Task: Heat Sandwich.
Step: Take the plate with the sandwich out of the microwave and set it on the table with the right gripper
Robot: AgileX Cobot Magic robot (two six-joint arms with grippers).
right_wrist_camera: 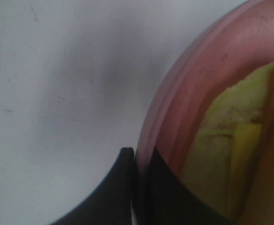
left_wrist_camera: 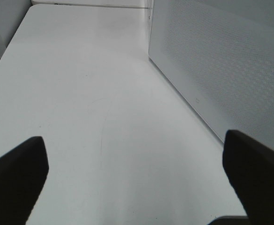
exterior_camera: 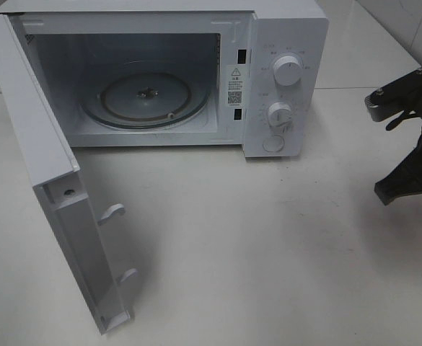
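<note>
The microwave (exterior_camera: 196,72) is white with a clear glass turntable (exterior_camera: 144,94) inside and a fine dotted pattern on its door (left_wrist_camera: 225,65), it stands on a white surface (exterior_camera: 268,252), and beside it the black right claw (right_wrist_camera: 139,161) meets a pink plate (right_wrist_camera: 193,89) with the pale yellow sandwich (right_wrist_camera: 235,154).

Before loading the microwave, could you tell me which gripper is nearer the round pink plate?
Right. The right gripper pinches the round pink plate rim; the left gripper hangs open beside the microwave's door, plate unseen.
</note>
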